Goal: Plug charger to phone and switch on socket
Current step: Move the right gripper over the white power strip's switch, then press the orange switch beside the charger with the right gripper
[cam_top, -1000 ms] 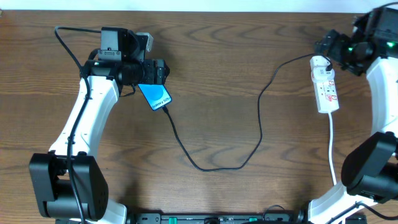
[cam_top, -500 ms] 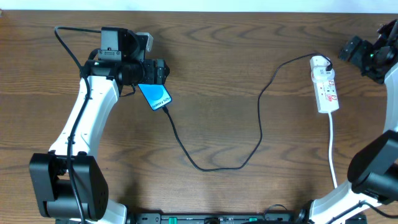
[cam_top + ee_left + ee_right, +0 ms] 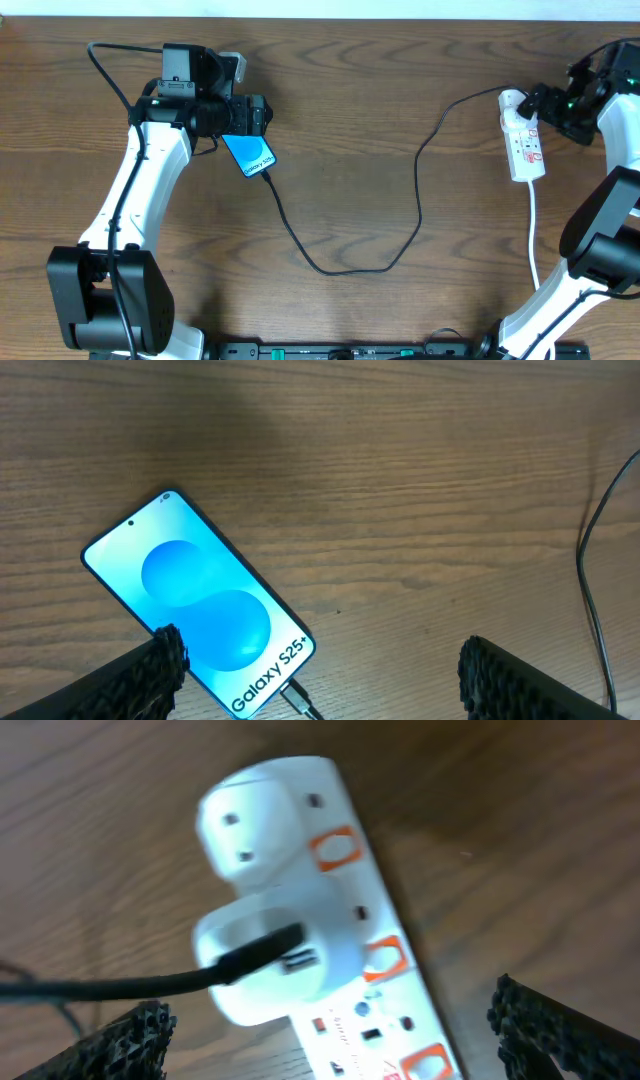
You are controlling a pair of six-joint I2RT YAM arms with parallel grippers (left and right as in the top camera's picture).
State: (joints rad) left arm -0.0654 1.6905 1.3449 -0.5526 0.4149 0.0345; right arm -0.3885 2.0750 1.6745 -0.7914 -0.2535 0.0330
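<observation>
The surface [image 3: 350, 120] is dark brown wood, its grain running lengthwise in long wavy streaks with a few swirls. A thin pale strip [image 3: 330, 8] runs along its far edge. At the near edge, a black bar [image 3: 340, 351] with small green marks lies across the middle.

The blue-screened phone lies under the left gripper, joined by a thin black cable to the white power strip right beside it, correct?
Not beside it. The narrow white power strip lies far away, by the right gripper; the thin black cable spans the gap to the slim blue-screened phone under the left gripper. The overhead view shows this.
</observation>
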